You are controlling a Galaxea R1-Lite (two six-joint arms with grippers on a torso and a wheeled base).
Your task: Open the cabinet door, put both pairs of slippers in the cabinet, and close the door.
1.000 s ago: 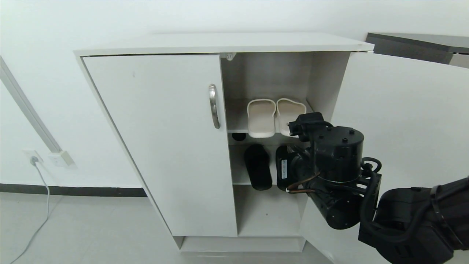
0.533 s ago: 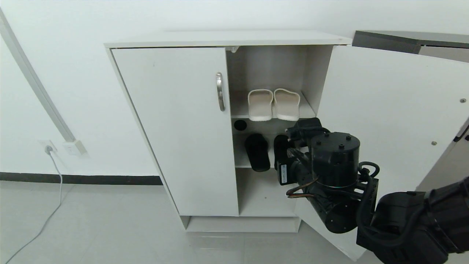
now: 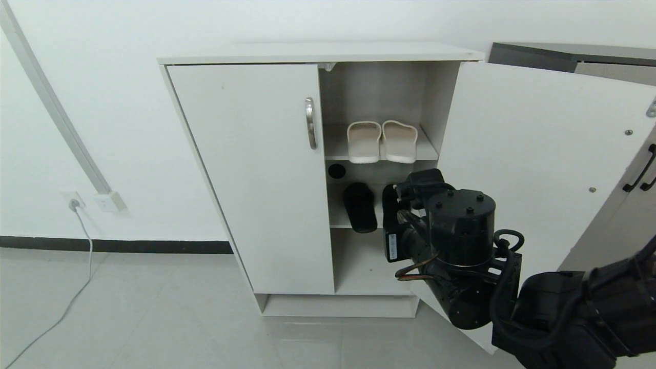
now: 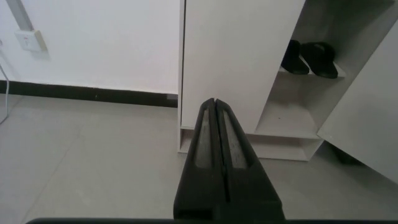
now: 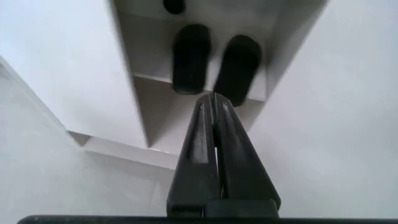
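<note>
The white cabinet [image 3: 318,52] stands with its right door [image 3: 533,154] swung wide and its left door [image 3: 251,169] closed. A beige pair of slippers [image 3: 382,141] lies on the upper shelf. A black pair of slippers [image 3: 360,206] lies on the shelf below, and my right arm [image 3: 461,230] partly covers one of them. My right gripper [image 5: 214,99] is shut and empty, a short way in front of the black slippers [image 5: 214,62]. My left gripper [image 4: 213,102] is shut and empty, low over the floor, well back from the cabinet [image 4: 236,56].
Grey tiled floor [image 3: 154,318] lies open in front of and left of the cabinet. A wall socket with a hanging cable [image 3: 74,204] is at the left. Another grey unit with a black handle [image 3: 638,174] stands behind the open door.
The head view has pulled back and shifted, so the cabinet looks smaller. My right arm now sits lower against the shelves, farther out of the opening. The slippers have not moved.
</note>
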